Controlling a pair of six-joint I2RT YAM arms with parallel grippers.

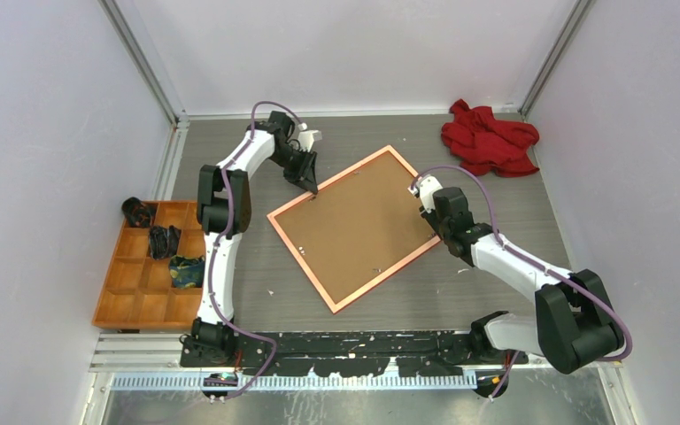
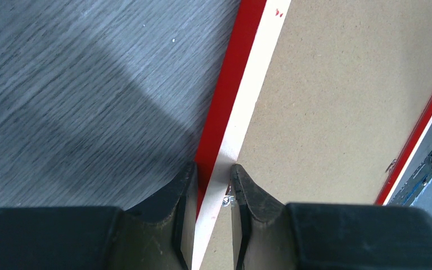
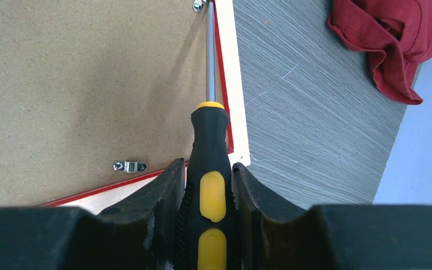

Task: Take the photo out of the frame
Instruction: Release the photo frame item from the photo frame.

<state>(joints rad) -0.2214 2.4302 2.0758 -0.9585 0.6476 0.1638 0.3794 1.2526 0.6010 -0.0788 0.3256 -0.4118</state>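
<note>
The frame point(image 1: 329, 181) is pinched by left gripper point(image 2: 214, 174); screwdriver point(image 3: 208, 129) is clamped in right gripper point(image 3: 209, 169). The backing board point(image 1: 359, 221) is not yet lifted; photo hidden.

Nothing legible from where I work: no word, number or logo shows on the frame point(image 2: 223, 101), brown board point(image 2: 337, 101) or screwdriver handle point(image 3: 209, 146), though fine print might escape these views.
</note>
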